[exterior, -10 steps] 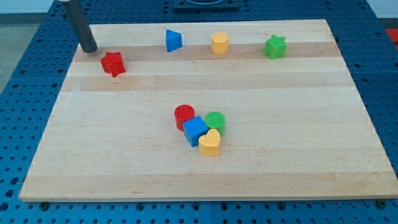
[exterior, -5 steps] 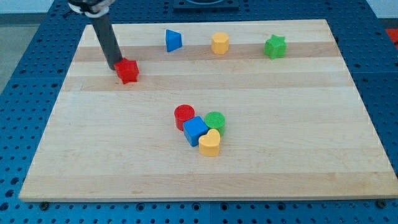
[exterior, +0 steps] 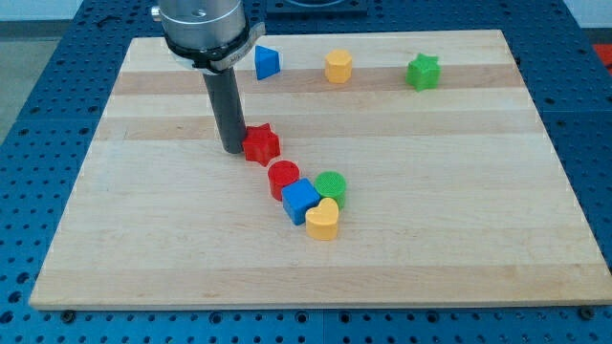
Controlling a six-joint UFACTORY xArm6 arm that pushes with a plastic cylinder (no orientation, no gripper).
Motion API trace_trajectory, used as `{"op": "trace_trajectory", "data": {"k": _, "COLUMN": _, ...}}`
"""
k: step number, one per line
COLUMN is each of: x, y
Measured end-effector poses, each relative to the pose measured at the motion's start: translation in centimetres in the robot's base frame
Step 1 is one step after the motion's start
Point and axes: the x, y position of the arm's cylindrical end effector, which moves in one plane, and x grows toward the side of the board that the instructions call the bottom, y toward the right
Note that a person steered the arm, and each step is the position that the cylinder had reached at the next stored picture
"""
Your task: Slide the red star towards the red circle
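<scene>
Red star (exterior: pixel 261 143) sits mid-board with my tip (exterior: pixel 233 150) touching its left side; no gripper here, only the rod. Just below-right, nearly touching, lies the red circle (exterior: pixel 283 178), clustered with a blue block (exterior: pixel 300 201).

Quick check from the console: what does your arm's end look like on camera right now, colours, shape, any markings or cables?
A wide, silver-grey metal cylinder with ribbed rings enters from the view's top. Below it sits a thin pale flange with dark spots that may be screws. From there a straight, smooth, dark grey round rod runs down to my tip. No cables or markings show.
</scene>
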Motion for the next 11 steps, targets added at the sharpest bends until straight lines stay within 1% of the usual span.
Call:
{"op": "trace_trajectory", "data": {"k": 1, "x": 1.7, "y": 1.3}}
{"op": "trace_trajectory", "data": {"k": 2, "x": 1.7, "y": 1.3}}
{"op": "trace_trajectory", "data": {"k": 3, "x": 5.6, "y": 2.3}}
{"op": "trace_trajectory", "data": {"k": 5, "x": 5.9, "y": 2.3}}
{"op": "trace_trajectory", "data": {"k": 6, "x": 4.6, "y": -0.6}}
{"op": "trace_trajectory", "data": {"k": 7, "x": 1.4, "y": -3.0}}
{"op": "trace_trajectory", "data": {"k": 8, "x": -0.5, "y": -2.5}}
{"op": "trace_trajectory", "data": {"k": 9, "x": -3.8, "y": 1.2}}
{"op": "trace_trajectory", "data": {"k": 11, "x": -3.4, "y": 1.6}}
